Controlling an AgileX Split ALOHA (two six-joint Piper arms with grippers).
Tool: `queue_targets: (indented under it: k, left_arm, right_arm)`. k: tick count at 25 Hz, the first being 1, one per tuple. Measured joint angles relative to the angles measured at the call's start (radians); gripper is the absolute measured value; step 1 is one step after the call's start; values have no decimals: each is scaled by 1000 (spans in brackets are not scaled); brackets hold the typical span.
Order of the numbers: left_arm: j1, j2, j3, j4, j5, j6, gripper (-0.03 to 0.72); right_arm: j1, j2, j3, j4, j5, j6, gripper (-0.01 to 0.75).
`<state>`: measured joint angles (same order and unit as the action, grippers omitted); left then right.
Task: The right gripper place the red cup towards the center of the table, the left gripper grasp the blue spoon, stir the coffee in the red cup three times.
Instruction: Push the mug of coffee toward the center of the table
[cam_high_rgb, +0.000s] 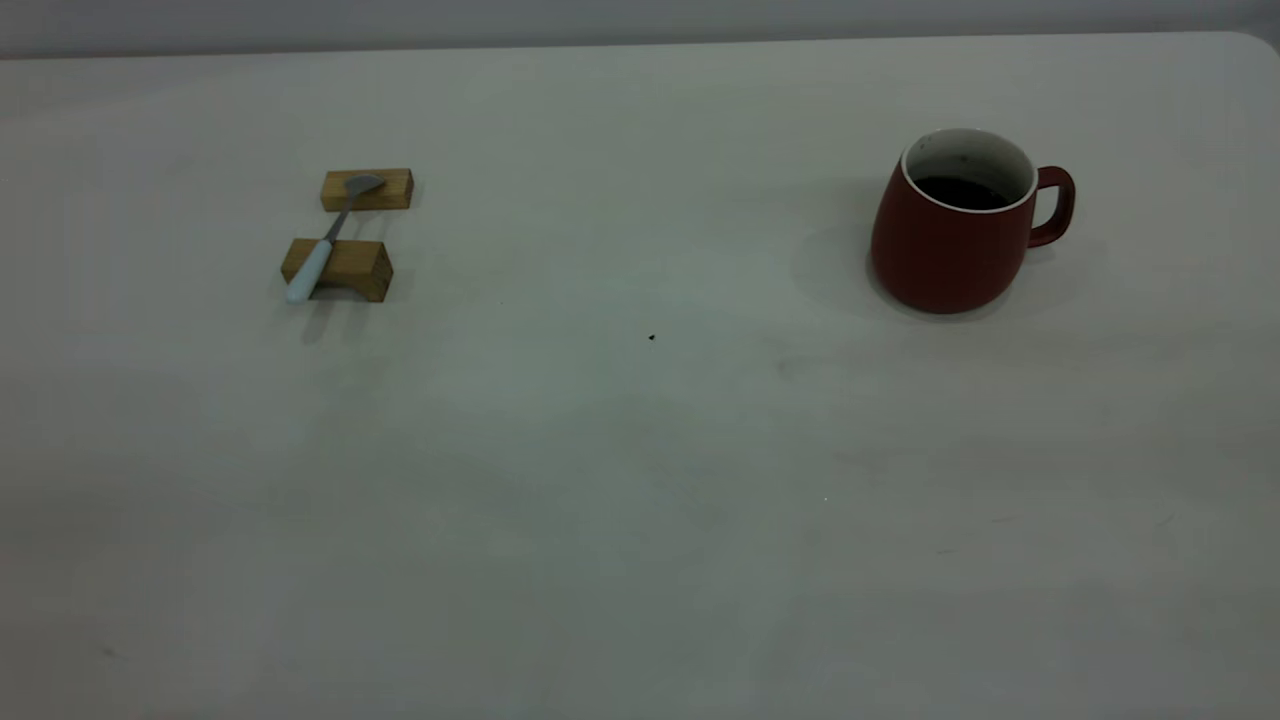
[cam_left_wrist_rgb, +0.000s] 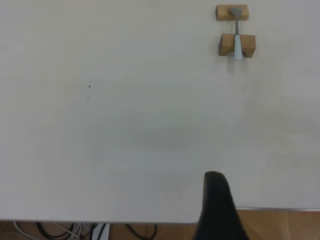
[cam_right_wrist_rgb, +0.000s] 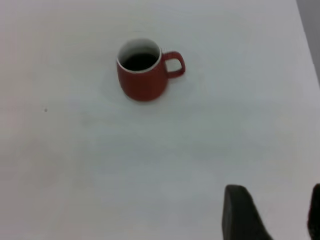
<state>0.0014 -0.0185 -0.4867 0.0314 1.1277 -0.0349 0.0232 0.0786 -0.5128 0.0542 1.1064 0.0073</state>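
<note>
Fingers of the right gripper (cam_right_wrist_rgb: 272, 212) stand spread apart and hold nothing, well back from the cup. Of the left gripper (cam_left_wrist_rgb: 217, 207) I see one dark finger only, so I cannot tell its opening. I note the table (cam_high_rgb: 640, 500) first, off-white. At its right side the red cup (cam_high_rgb: 950, 225) stands upright, handle turned to the outer edge, holding coffee (cam_high_rgb: 962, 192) well below the rim. At the left, two wooden blocks (cam_high_rgb: 340, 268) carry the blue spoon (cam_high_rgb: 328, 240), laid across both, bowl on the farther block.
</note>
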Motion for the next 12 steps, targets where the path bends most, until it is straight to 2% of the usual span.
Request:
queue_targets:
  k: [7, 9, 12]
  left_arm:
    - [0, 0, 0, 0, 1, 0, 577]
    - [0, 0, 0, 0, 2, 0, 577]
    - [0, 0, 0, 0, 2, 0, 577]
  right_arm:
    - [0, 357, -58, -79, -194, 29, 674]
    - [0, 477, -69, -85, -275, 30, 716]
    - [0, 673, -108, -101, -375, -15, 728]
